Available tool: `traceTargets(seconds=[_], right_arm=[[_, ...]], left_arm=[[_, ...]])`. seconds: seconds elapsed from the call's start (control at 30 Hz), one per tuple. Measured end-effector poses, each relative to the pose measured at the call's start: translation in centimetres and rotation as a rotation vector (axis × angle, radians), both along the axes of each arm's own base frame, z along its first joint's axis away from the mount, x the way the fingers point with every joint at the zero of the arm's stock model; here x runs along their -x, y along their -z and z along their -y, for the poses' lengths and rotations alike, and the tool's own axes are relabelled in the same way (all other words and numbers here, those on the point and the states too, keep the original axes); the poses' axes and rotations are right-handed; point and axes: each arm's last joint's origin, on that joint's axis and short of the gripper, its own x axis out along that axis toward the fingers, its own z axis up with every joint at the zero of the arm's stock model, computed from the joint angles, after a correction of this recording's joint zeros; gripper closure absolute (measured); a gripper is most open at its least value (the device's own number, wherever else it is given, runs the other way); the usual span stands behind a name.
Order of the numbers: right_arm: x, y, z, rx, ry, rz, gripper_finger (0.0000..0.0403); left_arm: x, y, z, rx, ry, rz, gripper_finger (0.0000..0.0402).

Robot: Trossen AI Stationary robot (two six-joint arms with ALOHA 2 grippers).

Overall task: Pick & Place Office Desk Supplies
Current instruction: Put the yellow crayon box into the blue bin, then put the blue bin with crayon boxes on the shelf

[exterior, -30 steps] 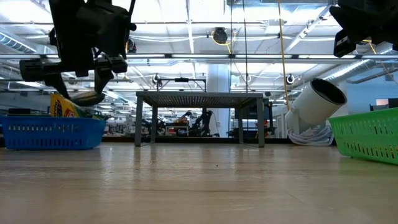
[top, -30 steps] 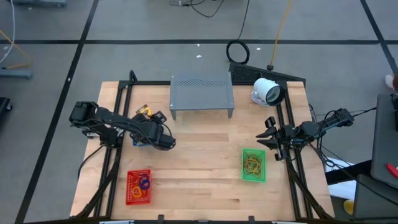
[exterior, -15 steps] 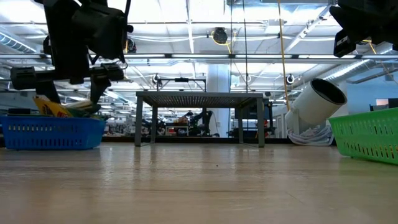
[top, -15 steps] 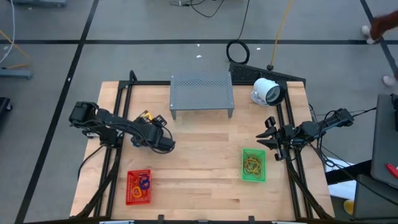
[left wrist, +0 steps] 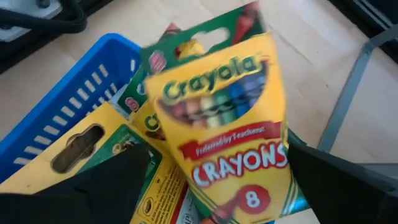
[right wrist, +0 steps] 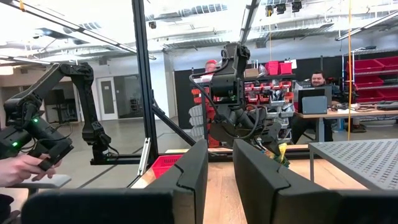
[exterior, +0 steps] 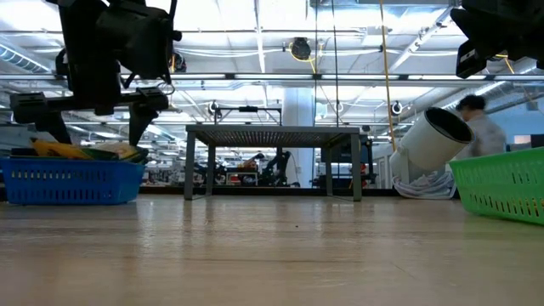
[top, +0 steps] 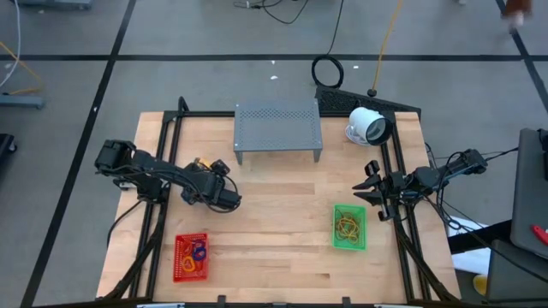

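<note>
Wooden worktop (top: 274, 214) w/ grey perforated stand (top: 277, 128) at 12 o'clock and white round device (top: 368, 127) toward 1.

Vs earlier: the yellow crayon pack (left wrist: 230, 130) was upright in the left pincer (top: 205, 171) a sec ago; now it's been let go and lies flat on other packs in the blue basket (exterior: 70, 180), at about 9 o'clock on the worktop. Low view: pincer fingers spread wider than before, straddling the basket contents, holding nothing.

Hard to see: from above the blue basket is nearly all hidden under the left arm; left wrist view cuts off the lower packs.

Right pincer (top: 370, 193) hovers at 3 o'clock, just above the green basket (top: 348, 228); fingers nearly closed w/ a narrow gap, nothing between them. Red basket (top: 191, 257) w/ scissors at 7.
</note>
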Motion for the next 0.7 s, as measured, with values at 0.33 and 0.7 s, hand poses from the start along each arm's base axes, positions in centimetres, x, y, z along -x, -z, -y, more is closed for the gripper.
traceTargets(seconds=[0.33,0.7], right_arm=[[0.0,0.0,0.0,0.0,0.0,0.0,0.0337],[0.0,0.0,0.0,0.0,0.0,0.0,0.0336]], left_arm=[[-0.4,-0.7,0.1,0.003,0.0,0.009,0.0007],[-1.3,-3.4,0.0,-0.08,0.044,0.016,0.0003]])
